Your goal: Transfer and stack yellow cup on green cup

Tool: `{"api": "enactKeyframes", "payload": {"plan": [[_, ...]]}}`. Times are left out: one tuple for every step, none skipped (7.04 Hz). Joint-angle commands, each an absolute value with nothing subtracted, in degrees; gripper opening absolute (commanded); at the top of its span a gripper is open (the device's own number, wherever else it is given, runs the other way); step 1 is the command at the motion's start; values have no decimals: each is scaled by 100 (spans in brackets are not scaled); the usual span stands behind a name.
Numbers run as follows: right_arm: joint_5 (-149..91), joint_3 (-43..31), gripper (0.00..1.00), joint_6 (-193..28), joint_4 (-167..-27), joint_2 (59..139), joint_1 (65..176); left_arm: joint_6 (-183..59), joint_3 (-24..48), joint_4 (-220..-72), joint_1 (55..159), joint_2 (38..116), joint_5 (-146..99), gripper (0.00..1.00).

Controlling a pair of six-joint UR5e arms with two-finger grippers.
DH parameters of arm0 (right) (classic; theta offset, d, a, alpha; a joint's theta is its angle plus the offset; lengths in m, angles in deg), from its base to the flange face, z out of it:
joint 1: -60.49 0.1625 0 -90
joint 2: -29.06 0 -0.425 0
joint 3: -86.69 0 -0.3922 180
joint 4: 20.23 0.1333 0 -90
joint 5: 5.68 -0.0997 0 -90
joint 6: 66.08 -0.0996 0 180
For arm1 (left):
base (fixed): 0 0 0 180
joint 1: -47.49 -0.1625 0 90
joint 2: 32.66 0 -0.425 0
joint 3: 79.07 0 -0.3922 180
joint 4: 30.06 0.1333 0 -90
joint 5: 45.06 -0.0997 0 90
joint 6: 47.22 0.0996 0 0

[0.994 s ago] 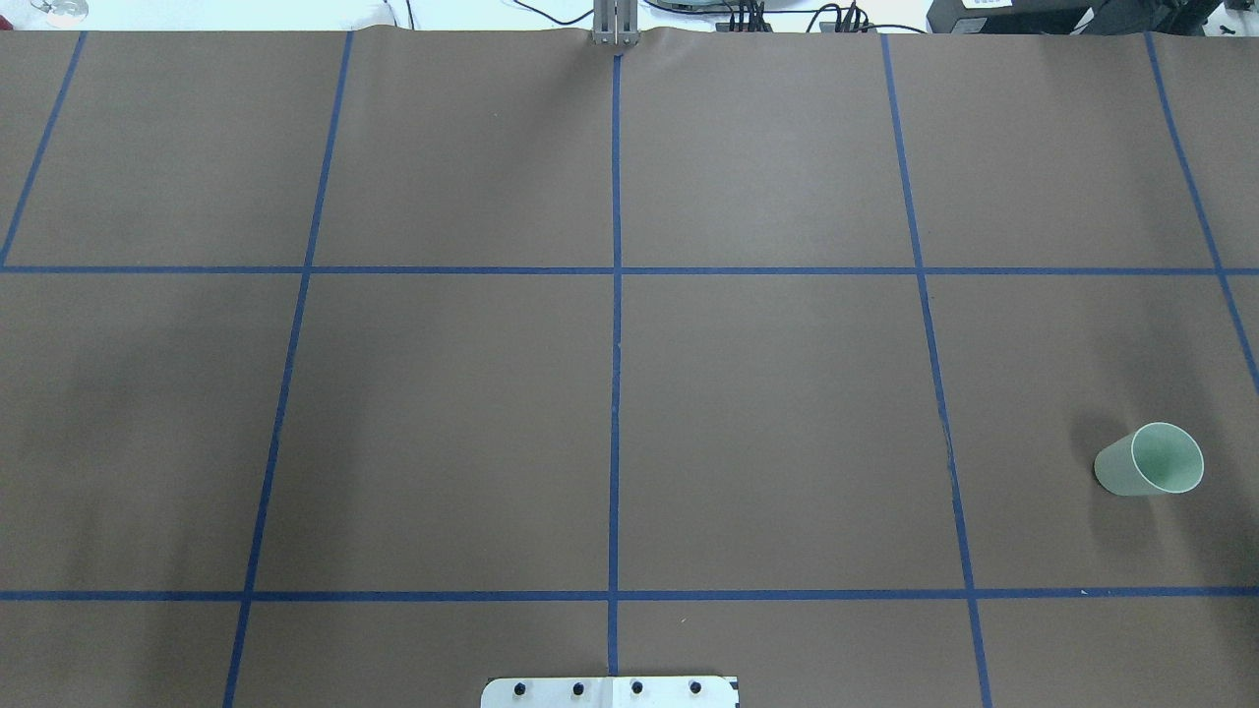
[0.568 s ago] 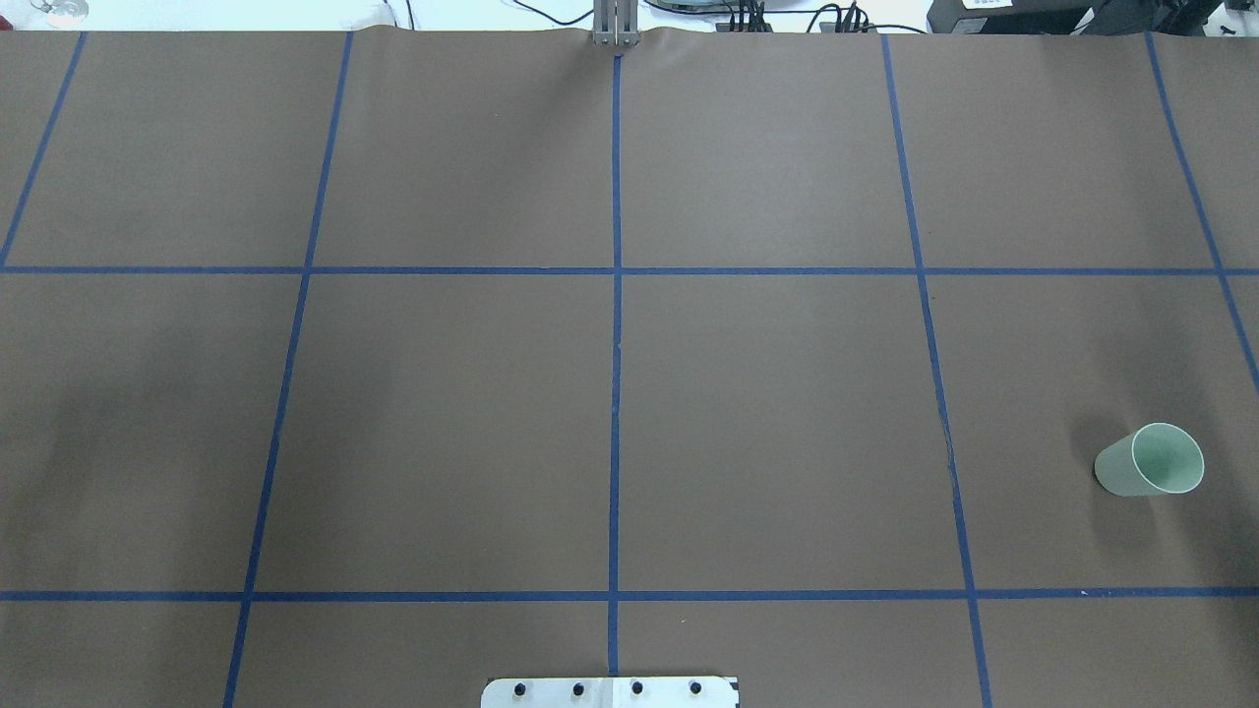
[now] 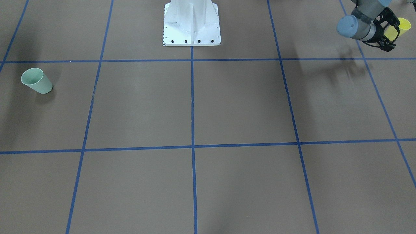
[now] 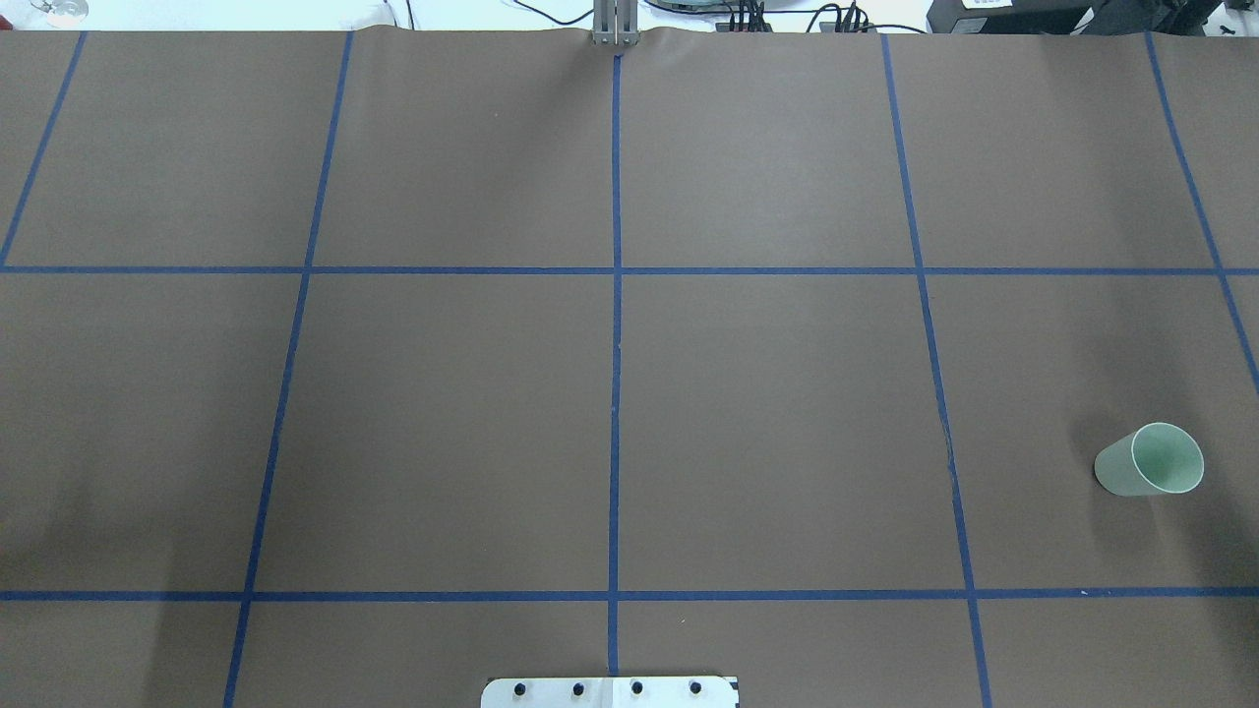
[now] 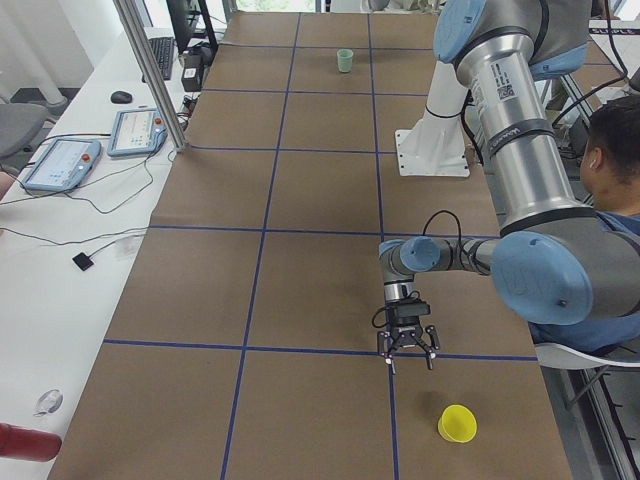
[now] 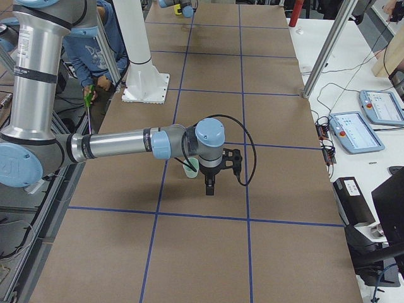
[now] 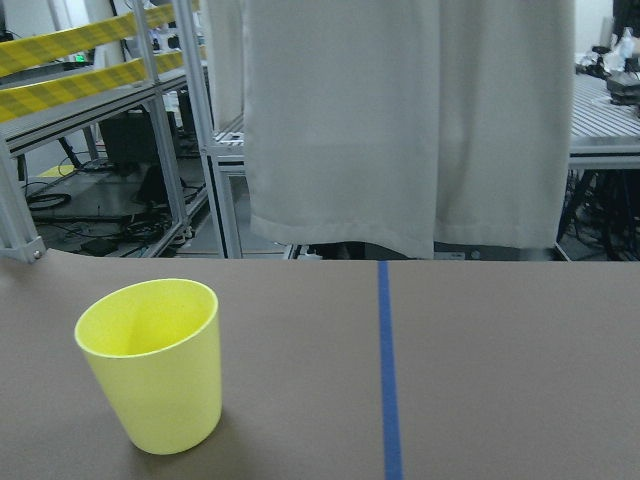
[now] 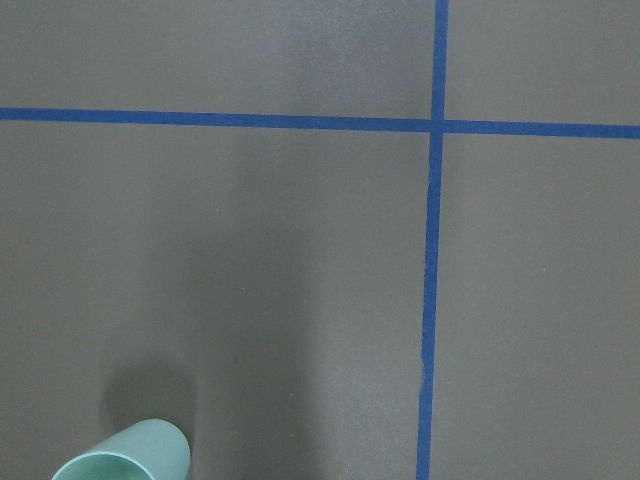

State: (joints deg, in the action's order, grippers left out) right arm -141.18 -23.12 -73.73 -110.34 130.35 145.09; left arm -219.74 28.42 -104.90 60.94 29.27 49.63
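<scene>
The yellow cup point(image 7: 150, 365) stands upright on the brown table near the robot's left end, also seen in the exterior left view point(image 5: 457, 424) and the front-facing view point(image 3: 403, 24). My left gripper point(image 5: 407, 361) is open and empty, low over the table, a short way from the cup and pointing past it; it also shows in the front-facing view point(image 3: 391, 34). The green cup point(image 4: 1149, 460) stands upright far off at the right end point(image 3: 36, 81) point(image 8: 125, 458). My right gripper point(image 6: 209, 184) hovers near the green cup point(image 6: 190, 170); it is open.
The white robot base point(image 3: 191, 26) stands at the table's near middle edge. Blue tape lines point(image 4: 615, 344) divide the table into squares. A seated person point(image 5: 610, 160) is beside the left arm. A metal post point(image 5: 150, 70) and tablets point(image 5: 60, 160) stand at the far side.
The green cup has not moved. The soft shadow on the left half of the table has drifted toward the near left corner and faded.
</scene>
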Motion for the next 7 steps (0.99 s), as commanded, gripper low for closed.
{"api": "enactKeyframes", "payload": {"plan": [[-14051, -2308, 100, -7346, -11041, 13022, 14495, -22642, 2334, -10520, 5533, 2912, 5206, 99], [-14050, -2317, 100, -7338, -11032, 13040, 14504, -22634, 2211, -10608, 5505, 2904, 5224, 99], [-14041, -2326, 100, -7338, -11041, 13040, 14504, -22643, 1940, -10965, 5479, 2904, 5215, 99], [-14041, -2308, 100, -7338, -11041, 13040, 14504, -22652, 1772, -11239, 5287, 2904, 5232, 99], [-14041, -2334, 100, -7338, -11041, 13040, 14504, -22652, 1692, -11268, 5259, 2904, 5363, 99], [-14041, -2361, 100, -7338, -11041, 13040, 14504, -22652, 1665, -11277, 5181, 2895, 5530, 99], [-14041, -2387, 100, -7338, -11041, 13040, 14513, -22730, 1665, -11277, 5102, 2825, 5662, 99]]}}
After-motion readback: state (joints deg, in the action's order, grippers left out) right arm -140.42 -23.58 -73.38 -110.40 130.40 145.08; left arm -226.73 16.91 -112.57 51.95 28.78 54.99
